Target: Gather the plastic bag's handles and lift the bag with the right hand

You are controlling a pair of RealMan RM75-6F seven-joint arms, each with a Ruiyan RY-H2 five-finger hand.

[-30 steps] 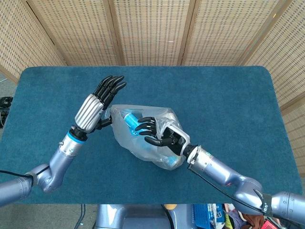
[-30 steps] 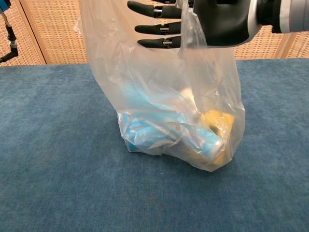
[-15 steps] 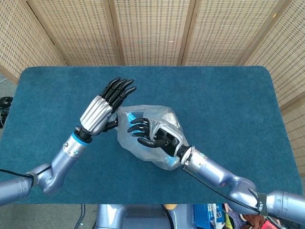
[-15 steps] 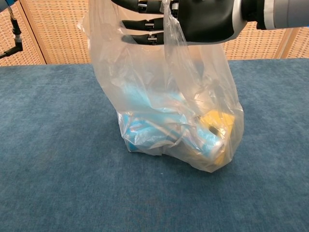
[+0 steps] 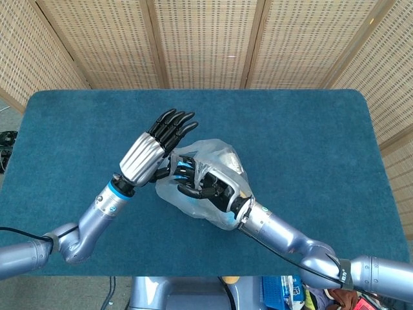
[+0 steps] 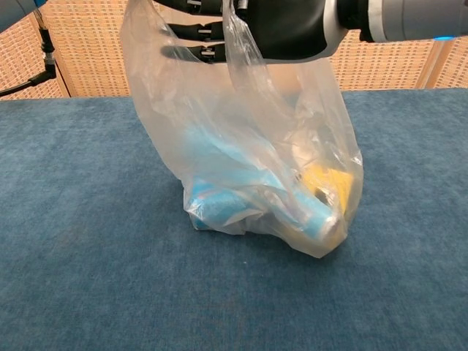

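- Plastic bag stood upright mid-table, long axis vertical, mouth up; blue and yellow contents at its base.
- Right hand was over the bag mouth, a handle strip draped across it — fingers spread.
- Left hand just beyond, flat, fingers together, holding nothing.
- Blue table lay bare out to every edge.

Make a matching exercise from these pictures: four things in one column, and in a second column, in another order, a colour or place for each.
Things:
1. plastic bag
2. table cover
3. right hand
4. left hand

Descriptions:
A. dark blue
B. clear, with blue and yellow items inside
C. raised beside the bag, fingers straight
D. at the top of the bag, with a handle over it

Pairs: 1-B, 2-A, 3-D, 4-C
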